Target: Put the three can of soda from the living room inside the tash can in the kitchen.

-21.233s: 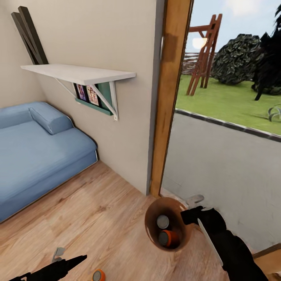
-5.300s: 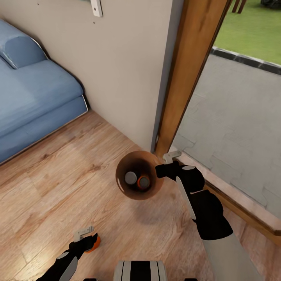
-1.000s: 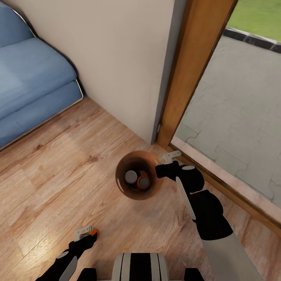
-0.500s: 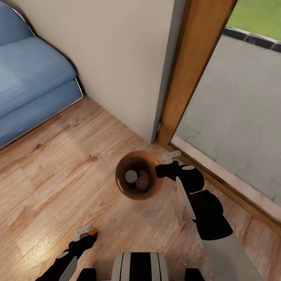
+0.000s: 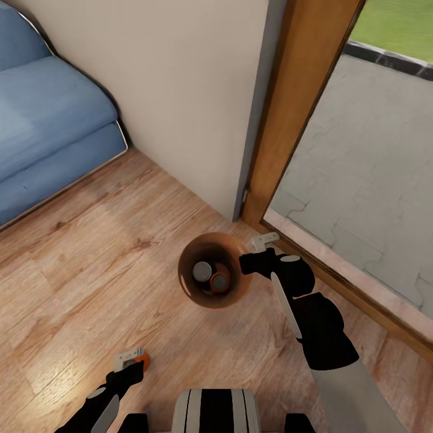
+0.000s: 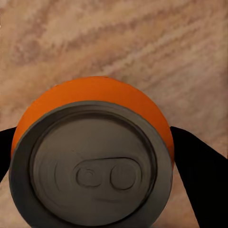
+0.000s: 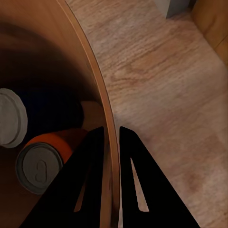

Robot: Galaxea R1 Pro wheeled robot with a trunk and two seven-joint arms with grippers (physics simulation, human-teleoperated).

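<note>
Two soda cans lie inside the trash can, its rim pinched by the right claw. Left claw grips the third, orange can near the floor (still undeposited; kitchen unreached).

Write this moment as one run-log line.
left end effector: around orange can | right end effector: pinching bin rim | two cans in bin

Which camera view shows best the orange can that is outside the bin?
The left wrist view: the orange can stands upright on the wood floor, its grey top and tab clear, between the left gripper's fingers. The head view shows a small orange patch at that gripper.
</note>
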